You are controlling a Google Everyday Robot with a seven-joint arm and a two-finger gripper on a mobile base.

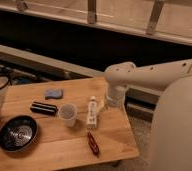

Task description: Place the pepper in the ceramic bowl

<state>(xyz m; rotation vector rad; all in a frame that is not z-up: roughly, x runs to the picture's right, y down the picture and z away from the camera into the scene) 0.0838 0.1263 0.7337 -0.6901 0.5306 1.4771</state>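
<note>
— On the counter (64, 152), near its front right edge, lies the pepper (93, 142), dark red and slender, touching nothing. Where is the ceramic bowl?
— At the front left corner, well apart from the pepper: the ceramic bowl (17, 133), black, with pale marks on its glossy inside. The marks are too dim to read.
— And the hand?
— The arm (154, 75) comes in from the right and bends down over the counter's right-middle. The hand (94, 111) is there, to the right of the white cup (67, 114) and beyond the pepper. It shows only as a pale gripper, and how it stands to the wood, resting or clear, is uncertain. Whether it is open or closed I cannot tell, nor whether it has hold of anything.
— Anything else?
— A black bar (43, 107) lies left of the cup, with a blue pad (53, 93) behind it. The robot's body is cut off at the right edge.
</note>
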